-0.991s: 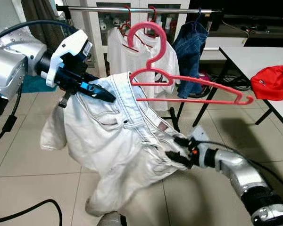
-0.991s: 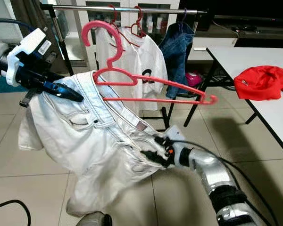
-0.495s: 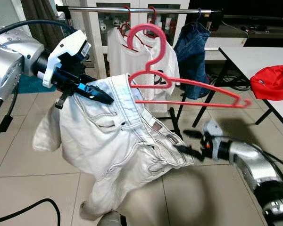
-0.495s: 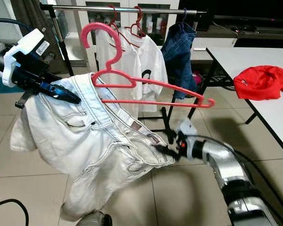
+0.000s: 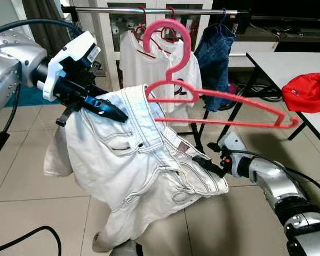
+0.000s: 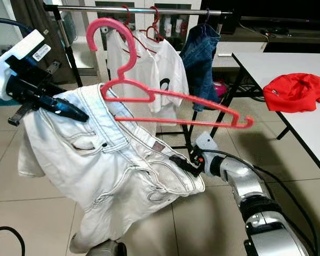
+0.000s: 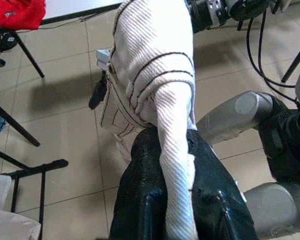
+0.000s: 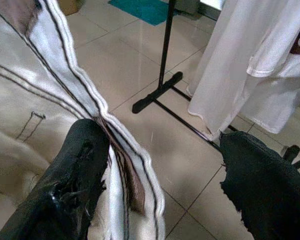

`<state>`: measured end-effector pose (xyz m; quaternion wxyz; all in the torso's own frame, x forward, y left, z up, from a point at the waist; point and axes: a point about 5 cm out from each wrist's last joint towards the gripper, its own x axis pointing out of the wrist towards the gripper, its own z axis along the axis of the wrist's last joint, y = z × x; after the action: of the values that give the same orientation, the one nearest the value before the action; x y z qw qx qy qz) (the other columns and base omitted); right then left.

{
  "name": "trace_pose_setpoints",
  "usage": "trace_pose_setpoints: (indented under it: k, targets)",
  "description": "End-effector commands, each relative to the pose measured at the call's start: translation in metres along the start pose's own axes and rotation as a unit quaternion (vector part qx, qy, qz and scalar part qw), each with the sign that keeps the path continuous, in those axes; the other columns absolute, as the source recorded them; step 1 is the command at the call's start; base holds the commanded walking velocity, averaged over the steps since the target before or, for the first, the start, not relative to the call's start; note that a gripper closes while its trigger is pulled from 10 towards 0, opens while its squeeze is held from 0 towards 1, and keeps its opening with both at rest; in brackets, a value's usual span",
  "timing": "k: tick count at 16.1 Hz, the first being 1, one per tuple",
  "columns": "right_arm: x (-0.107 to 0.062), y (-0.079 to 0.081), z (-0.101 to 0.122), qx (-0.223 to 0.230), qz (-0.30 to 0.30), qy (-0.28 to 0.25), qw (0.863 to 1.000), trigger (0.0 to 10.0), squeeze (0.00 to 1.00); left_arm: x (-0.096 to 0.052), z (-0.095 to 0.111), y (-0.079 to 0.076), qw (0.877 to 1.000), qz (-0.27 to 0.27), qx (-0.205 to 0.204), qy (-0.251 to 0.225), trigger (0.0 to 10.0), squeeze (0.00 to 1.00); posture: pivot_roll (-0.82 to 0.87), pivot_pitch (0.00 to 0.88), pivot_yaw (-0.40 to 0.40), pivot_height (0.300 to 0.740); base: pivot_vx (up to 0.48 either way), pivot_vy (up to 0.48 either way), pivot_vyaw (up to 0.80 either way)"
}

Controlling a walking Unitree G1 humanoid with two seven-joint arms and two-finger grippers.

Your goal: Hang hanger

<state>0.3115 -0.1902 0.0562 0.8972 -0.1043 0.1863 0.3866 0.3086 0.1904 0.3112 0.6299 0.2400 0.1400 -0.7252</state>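
Landmark: I'm placing everything off the clothes rail (image 5: 149, 10) at the back.
Pink hanger (image 5: 213, 96): well in front of the rail and a bit below it, hook up but not on the bar, one end tucked into the white jeans (image 5: 133, 160).
Left gripper (image 5: 104, 106): below the rail's left end, fingers clamped tight on the jeans waistband.
Right gripper (image 5: 207, 164): low, under the rail's right half, fingers spread wide, one against the waistband edge.
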Motion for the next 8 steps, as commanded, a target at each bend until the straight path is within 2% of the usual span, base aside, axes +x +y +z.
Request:
trace_pose_setpoints:
  k: [1, 2, 3, 4, 5, 6, 7, 8]
  targets:
    - [-0.001, 0.001, -0.003, 0.002, 0.015, 0.005, 1.000, 10.0, 0.00, -0.007, 0.017, -0.001, 1.000, 0.003, 0.026, -0.005, 0.0, 0.00, 0.08, 0.000, 0.026, 0.740, 0.000, 0.000, 0.00]
    - [-0.001, 0.003, -0.007, 0.007, 0.025, 0.011, 1.000, 10.0, 0.00, -0.007, 0.017, -0.001, 1.000, 0.004, 0.026, -0.005, 0.0, 0.00, 0.08, 0.000, 0.025, 0.740, 0.000, 0.000, 0.00]
    - [-0.002, 0.006, -0.013, 0.016, 0.040, 0.024, 0.999, 9.5, 0.00, -0.007, 0.017, -0.001, 1.000, 0.005, 0.025, -0.005, 0.0, 0.00, 0.08, 0.000, 0.023, 0.740, 0.000, 0.000, 0.00]
    - [-0.004, 0.008, -0.020, 0.027, 0.047, 0.034, 0.998, 5.1, 0.00, -0.008, 0.017, -0.001, 1.000, 0.006, 0.024, -0.007, 0.0, 0.00, 0.08, 0.000, 0.022, 0.740, 0.000, 0.000, 0.00]
    - [-0.006, 0.009, -0.024, 0.035, 0.048, 0.039, 0.997, 3.2, 0.00, -0.008, 0.018, -0.001, 1.000, 0.006, 0.024, -0.008, 0.0, 0.00, 0.08, 0.000, 0.022, 0.740, 0.000, 0.000, 0.00]
    - [-0.007, 0.009, -0.026, 0.040, 0.049, 0.042, 0.997, 2.7, 0.00, -0.009, 0.018, -0.001, 1.000, 0.006, 0.024, -0.008, 0.0, 0.00, 0.08, 0.000, 0.022, 0.740, 0.000, 0.000, 0.00]
    - [-0.010, 0.011, -0.034, 0.059, 0.055, 0.051, 0.995, 0.0, 0.00, -0.009, 0.019, -0.002, 1.000, 0.006, 0.025, -0.009, 0.0, 0.00, 0.08, 0.000, 0.022, 0.740, 0.000, 0.000, 0.00]
    - [-0.010, 0.012, -0.036, 0.062, 0.058, 0.052, 0.995, 0.0, 0.00, -0.009, 0.019, -0.002, 1.000, 0.006, 0.025, -0.009, 0.0, 0.00, 0.08, 0.000, 0.021, 0.740, 0.000, 0.000, 0.00]
